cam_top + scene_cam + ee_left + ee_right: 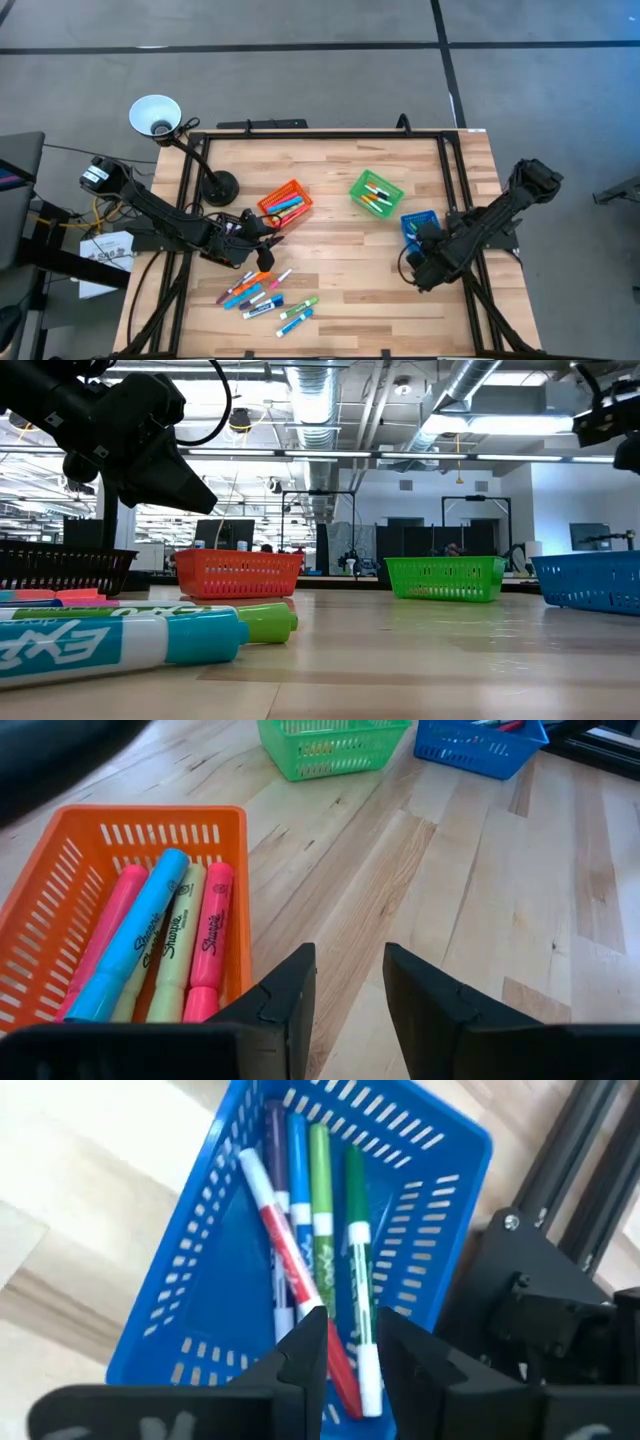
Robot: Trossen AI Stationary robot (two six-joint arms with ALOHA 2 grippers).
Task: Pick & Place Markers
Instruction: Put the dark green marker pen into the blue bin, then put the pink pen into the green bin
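Observation:
Several loose markers [265,295] lie flat on the wooden table near its front left; the low view shows them close up [150,640]. My left gripper [268,232] hovers open beside the near end of the orange bin [285,203], with nothing between its fingers [350,990]. That bin [60,900] holds pink, blue and yellow markers [165,940]. My right gripper [420,245] points down over the blue bin [420,225] and is open [353,1355]. Red, blue and green markers [320,1250] lie in the blue bin [200,1260] beneath its fingers.
A green bin [376,192] with markers stands between the orange and blue bins. A black bin [60,565] shows at the left in the low view. A white lamp [155,115] stands with its base [218,187] at the far left. Black frame rails [455,180] run along the table's sides.

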